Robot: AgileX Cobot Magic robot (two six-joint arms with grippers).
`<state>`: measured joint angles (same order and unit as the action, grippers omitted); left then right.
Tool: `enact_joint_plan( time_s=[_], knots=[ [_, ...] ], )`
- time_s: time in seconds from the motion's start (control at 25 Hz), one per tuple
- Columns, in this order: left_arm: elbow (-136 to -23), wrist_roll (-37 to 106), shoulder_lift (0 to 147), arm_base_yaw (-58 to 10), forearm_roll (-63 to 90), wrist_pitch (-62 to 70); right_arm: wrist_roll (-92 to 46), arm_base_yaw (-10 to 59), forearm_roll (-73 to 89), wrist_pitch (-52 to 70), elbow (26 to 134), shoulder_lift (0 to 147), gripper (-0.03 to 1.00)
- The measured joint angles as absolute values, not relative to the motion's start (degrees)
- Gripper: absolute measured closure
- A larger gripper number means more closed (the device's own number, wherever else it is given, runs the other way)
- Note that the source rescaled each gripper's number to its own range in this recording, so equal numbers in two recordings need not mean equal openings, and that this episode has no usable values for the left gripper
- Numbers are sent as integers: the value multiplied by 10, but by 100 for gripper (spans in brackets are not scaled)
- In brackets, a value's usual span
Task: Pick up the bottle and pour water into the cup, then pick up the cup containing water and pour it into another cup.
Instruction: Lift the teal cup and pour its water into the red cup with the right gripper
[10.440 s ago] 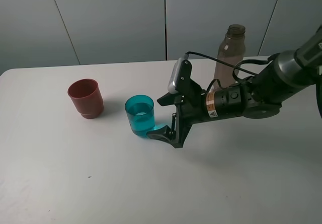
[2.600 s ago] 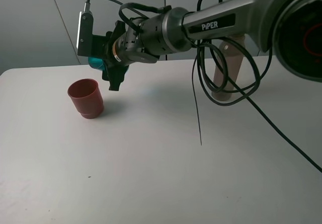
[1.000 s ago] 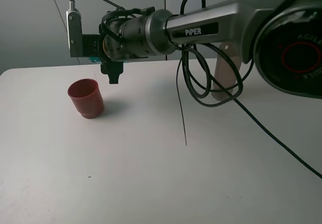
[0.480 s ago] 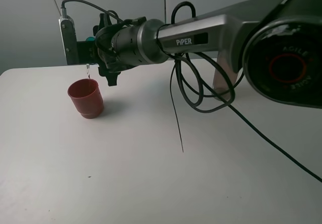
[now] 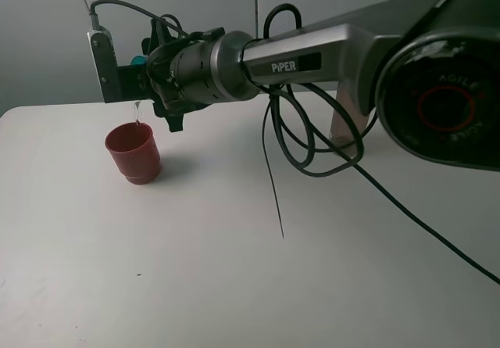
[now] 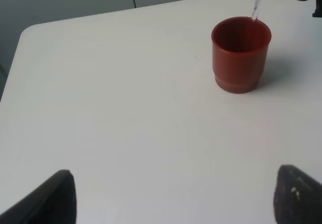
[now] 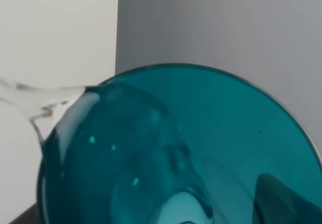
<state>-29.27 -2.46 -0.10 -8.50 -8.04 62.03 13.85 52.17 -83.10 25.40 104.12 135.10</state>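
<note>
Pouring from the cup point(image 7: 166, 148), pinched in right gripper point(image 5: 152, 74), long axis near level; holding mouth directly above rim of another cup point(image 5: 133, 151)

Plain white, no pattern: the table point(image 5: 234, 285). Behind it the wall point(image 5: 47, 43) is pale grey panels with thin dark seams. The red-brown cup point(image 5: 133, 151) is opaque and unmarked. The teal cup point(image 7: 176, 153) is translucent blue-green with small bright glints inside. The water stream point(image 6: 256, 2) is clear and colourless. The bottle point(image 5: 344, 117) is smoky grey-brown and see-through. The right arm point(image 5: 351, 39) is silver-grey, with white "PiPER" lettering on a black strip; the cables point(image 5: 312, 148) are black. The left gripper point(image 6: 173, 196) has black jaws.
</note>
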Motion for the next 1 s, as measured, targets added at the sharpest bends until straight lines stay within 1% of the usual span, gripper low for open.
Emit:
enact_joint_plan(
  time_s=[1.0],
  knots=[
    [-293,-26,-1,-85,-80,620,138,544,-941,289,1041,1351,82]
  ],
)
